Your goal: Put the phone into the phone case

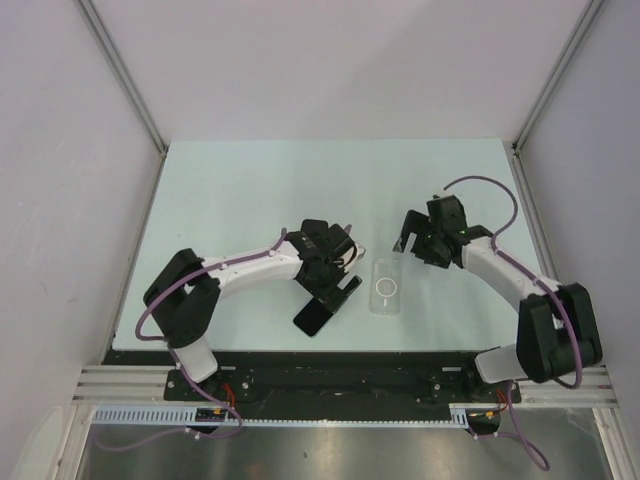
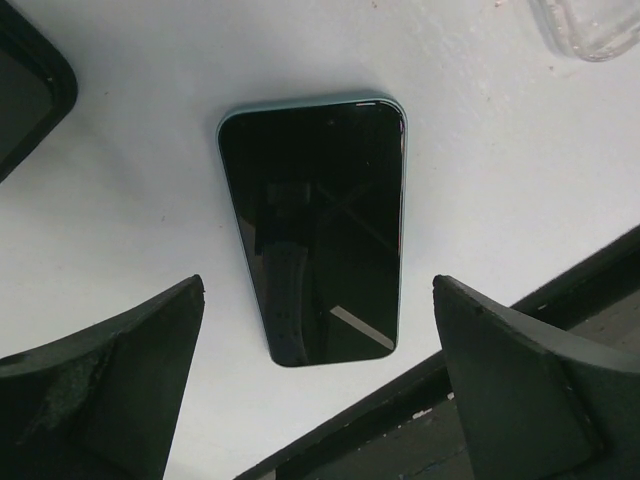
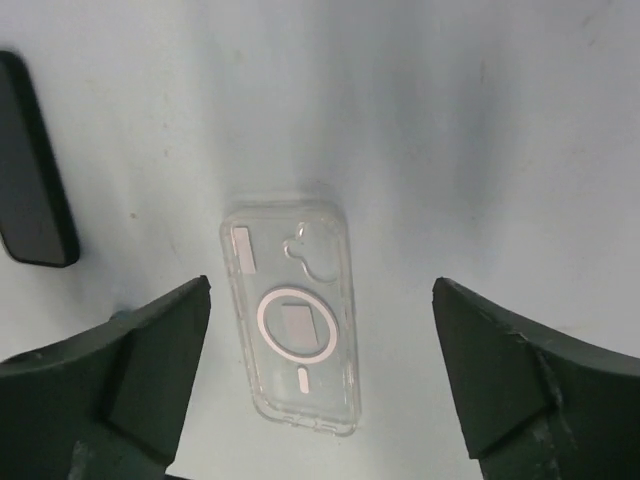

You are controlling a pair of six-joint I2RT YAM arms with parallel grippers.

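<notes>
a: how far along is it?

b: barely started, by my reading. the phone (image 2: 315,230) lies flat on the table (image 1: 250,180), screen up, and the phone case (image 3: 297,325) lies flat a little apart from it with nothing in it. i can see its white ring and camera cut-out straight through.

a: is either pincer holding something?

b: no. the left pincer (image 2: 318,288) is spread wide and hangs over the phone. the slab sits straight ahead of it, in the gap between the two fingers (image 2: 120,370), and neither one touches it. the right pincer (image 3: 320,288) is also released, with the case lying ahead of it in the gap between its fingers and clear of both.

a: what's that other dark thing?

b: a second dark slab (image 3: 30,170), far off to one side of the right pincer's gap. it also shows at the far corner of the left wrist view. it looks like another phone, but it isn't the one under the left pincer.

a: so what's left?

b: all of it, i'd say: close on the phone, lift it, carry it over the case, line up the corners and press it in. i can't tell whether the case has its open side up, and that would matter for seating.
</notes>
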